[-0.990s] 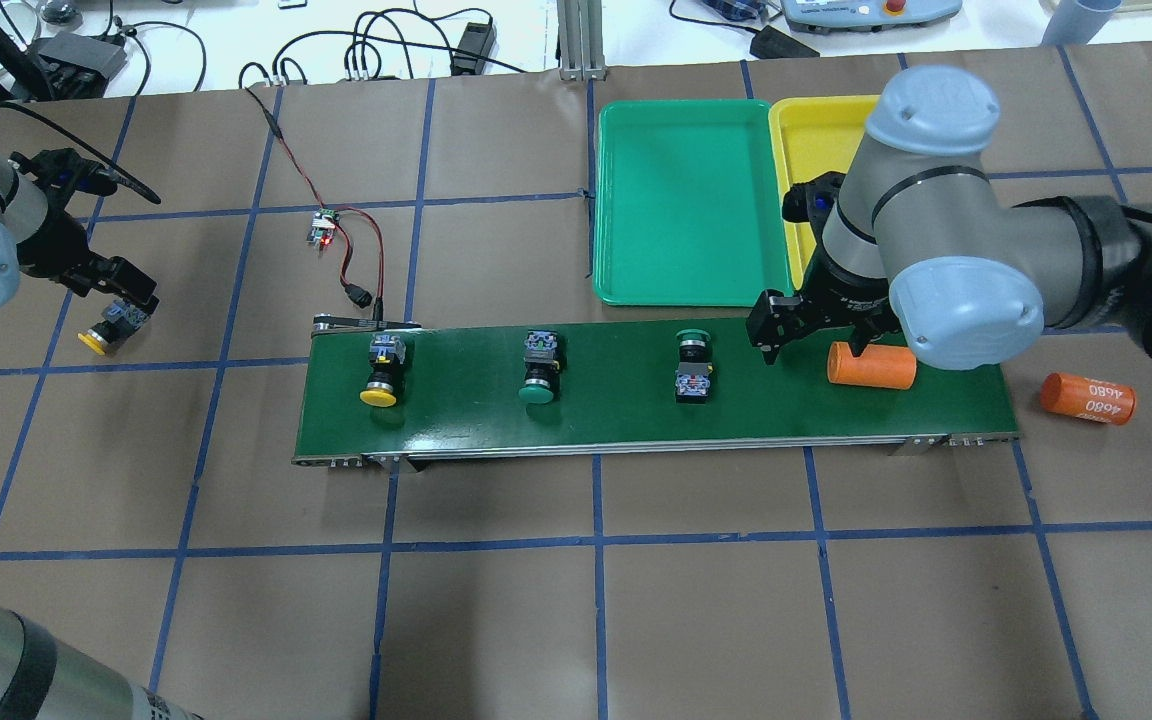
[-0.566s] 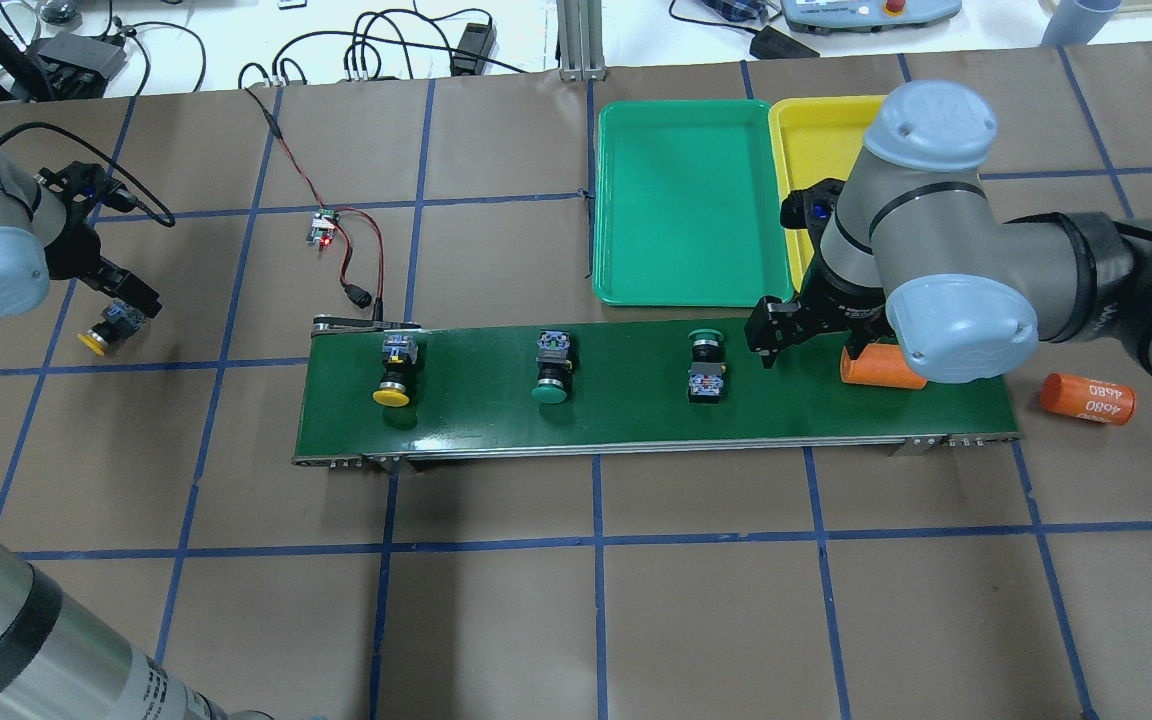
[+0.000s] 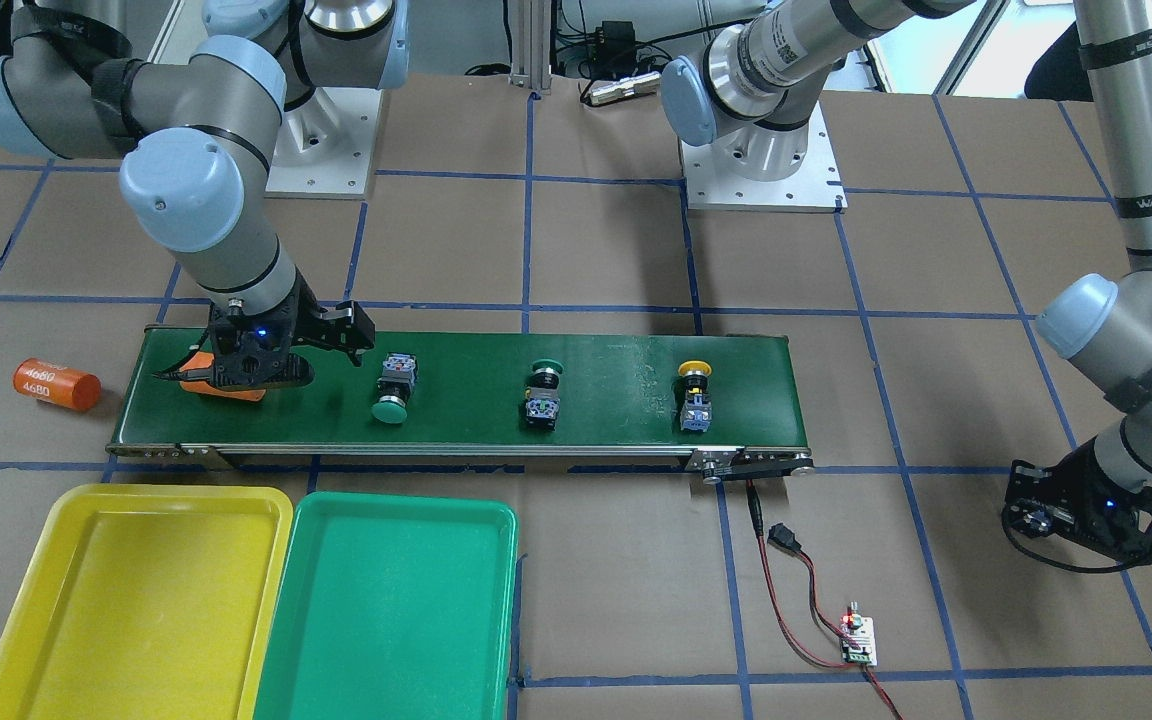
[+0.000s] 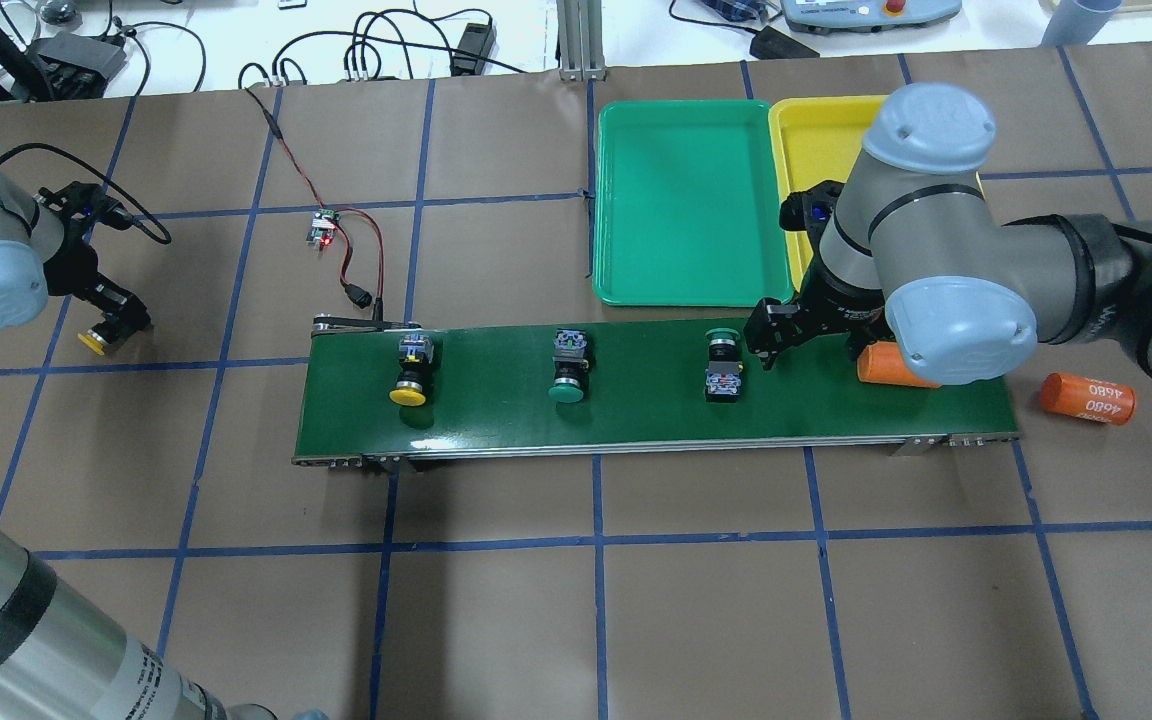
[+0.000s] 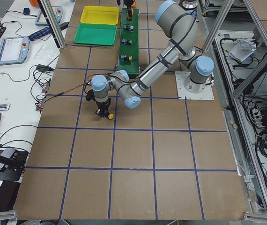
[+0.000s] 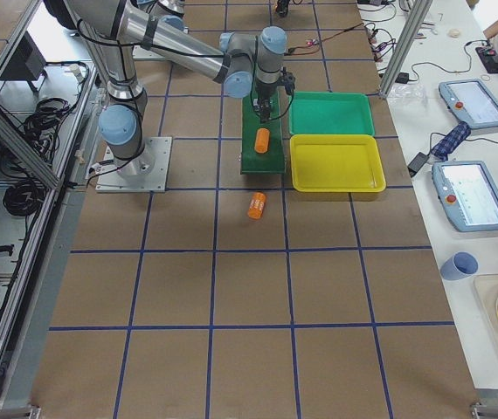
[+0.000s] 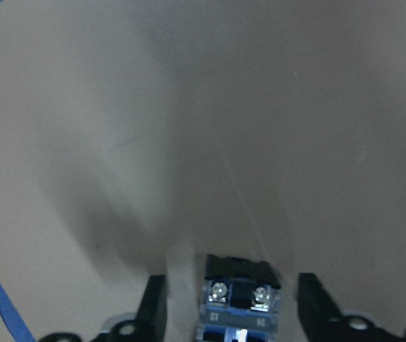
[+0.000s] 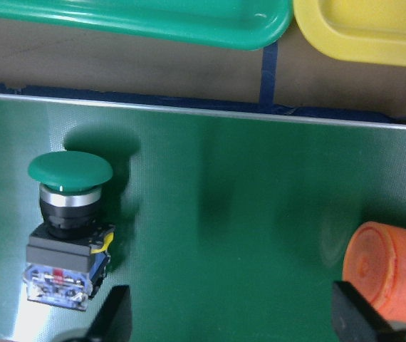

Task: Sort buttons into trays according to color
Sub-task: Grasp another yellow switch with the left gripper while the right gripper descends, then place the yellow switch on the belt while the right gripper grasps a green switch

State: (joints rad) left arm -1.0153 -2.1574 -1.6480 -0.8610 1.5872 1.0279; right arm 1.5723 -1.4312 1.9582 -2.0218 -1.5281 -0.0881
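Three of the buttons lie on their sides in a row along the dark-green conveyor belt. There's a yellow button on the belt near its left end and a middle green button. The right-hand green button points its cap toward the trays, while the other two point theirs the opposite way.

The fourth button, also yellow-capped, is off the belt, well out to the left and low over the brown tabletop. I can't quite tell whether it actually rests on it. The left gripper is right over it. In the wrist view its fingers stand either side of the blocky body with a sliver of gap on each side, so they're apart, not clamped.

The right gripper hangs low over the belt, fingers spread wide with only bare belt between them. The right-hand green button sits just outside one finger, and an orange cylinder lies close by the other.

The green tray and the yellow tray lie side by side, edges touching, just past the belt's far edge. From overhead the right arm covers part of the yellow one.

A second orange cylinder lies on the tabletop just beyond the belt's right end. A small circuit board with a red light is wired to its left end.
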